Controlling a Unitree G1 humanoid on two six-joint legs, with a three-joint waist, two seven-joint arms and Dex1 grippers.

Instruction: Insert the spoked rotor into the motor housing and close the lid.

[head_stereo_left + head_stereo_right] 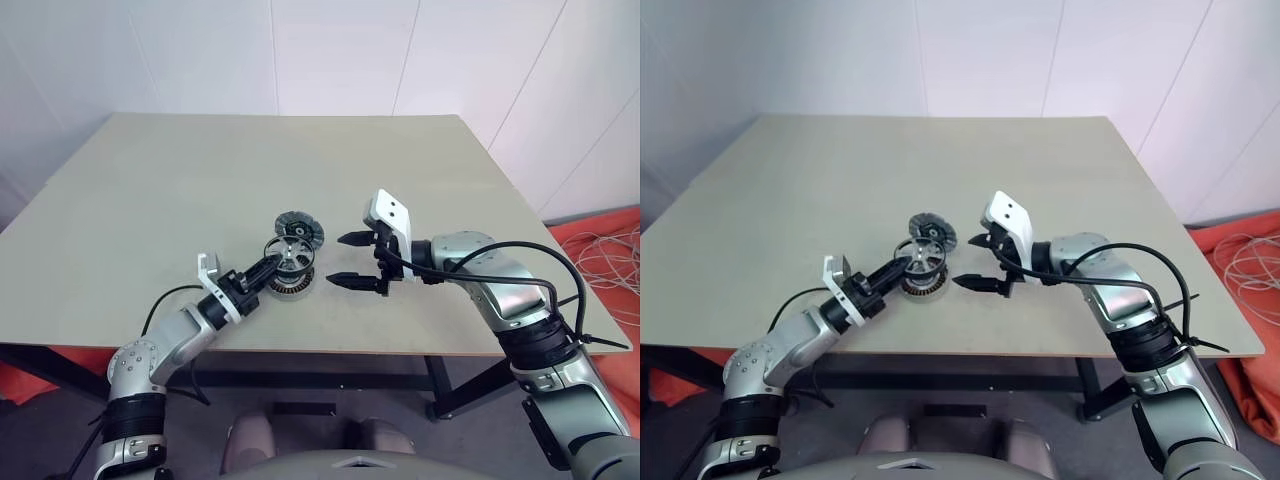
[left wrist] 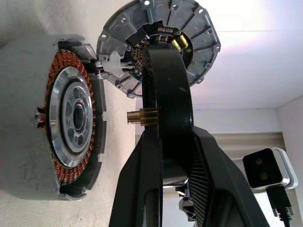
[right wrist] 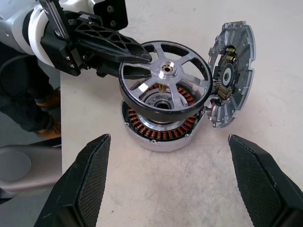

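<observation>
Left hand (image 3: 124,53): fingers clamped on the dark rim of the spoked rotor (image 3: 164,76).
Spoked rotor: held just above the motor housing (image 3: 161,130), slightly tilted, not seated.
Motor housing: set flat on the worktop (image 1: 180,190), copper windings exposed.
Right hand (image 1: 347,260): fingers spread wide apart, nothing held, beside the housing.
Lid (image 3: 230,73): joined to the housing's far edge, swung open.
</observation>
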